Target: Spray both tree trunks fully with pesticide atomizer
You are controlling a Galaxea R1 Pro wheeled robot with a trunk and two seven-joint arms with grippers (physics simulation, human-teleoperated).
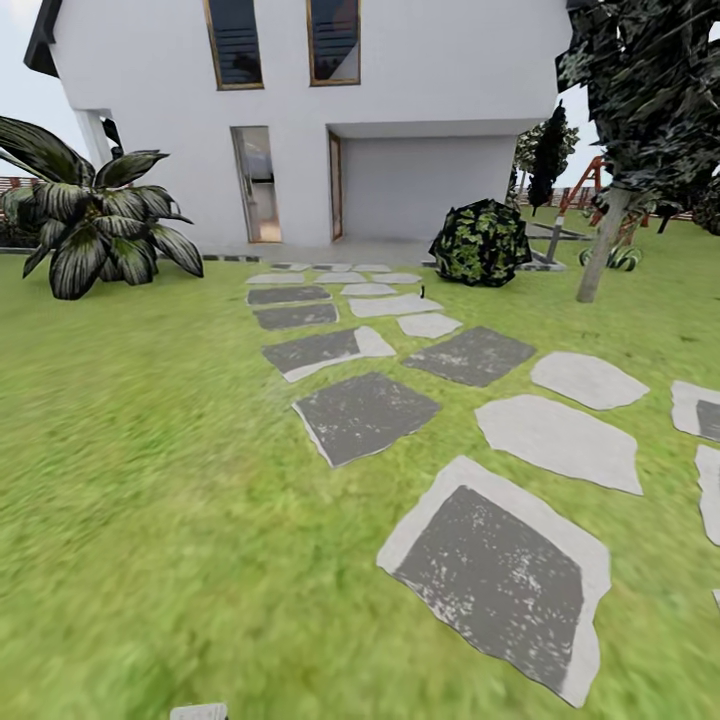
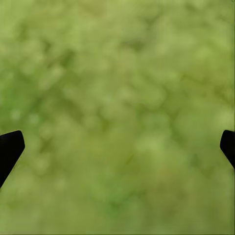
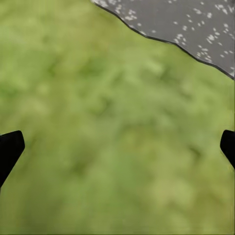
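Observation:
Grey stone slabs of the floor (image 1: 365, 412) run across the garden lawn (image 1: 150, 450) toward a white house. A tiny dark upright thing, apparently the pesticide atomizer (image 1: 423, 292), stands far ahead by the pale slabs, too small for detail. One tree stands at the right, with a bare grey-tan tree trunk (image 1: 603, 248) under dark foliage. My left gripper (image 2: 117, 147) hangs open over blurred grass with nothing between its fingers. My right gripper (image 3: 117, 147) is open too, over grass beside a slab's edge (image 3: 196, 24).
The white house (image 1: 430, 90) closes off the far side. A broad-leaved plant (image 1: 95, 225) stands at the left and a round bush (image 1: 481, 242) sits near the path's right. A dark cypress (image 1: 548, 155) and a wooden frame (image 1: 590, 185) stand behind the tree.

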